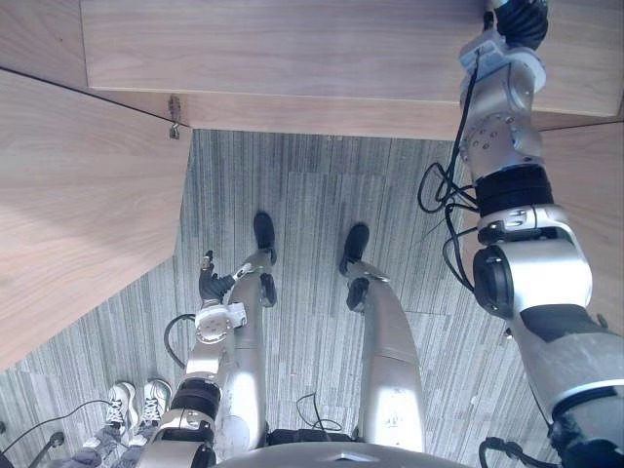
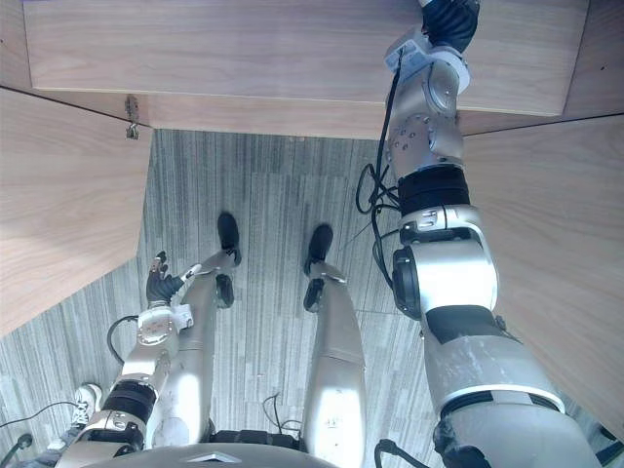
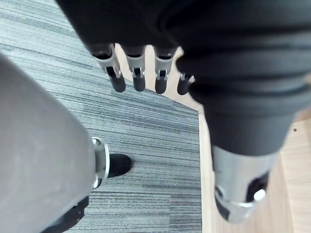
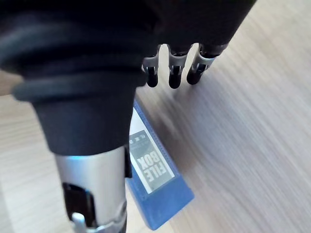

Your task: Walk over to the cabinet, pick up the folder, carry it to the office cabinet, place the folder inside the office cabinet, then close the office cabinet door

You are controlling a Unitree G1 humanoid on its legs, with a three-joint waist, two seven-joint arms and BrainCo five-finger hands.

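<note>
Wood panels of the cabinet [image 1: 292, 49] stood over grey carpet [image 1: 312, 195]. The blue folder [image 4: 163, 187] lay flat on wood beneath the right hand [image 4: 174, 73], whose fingers hung loosely straight past its end, gripping nothing. The left hand [image 1: 209, 283] hung low, relaxed and empty

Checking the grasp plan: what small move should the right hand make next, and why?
Probably draw the right hand back from the blue folder and out of the cabinet: the folder lies on the wooden surface, and the fingers are straight, holding nothing.
</note>
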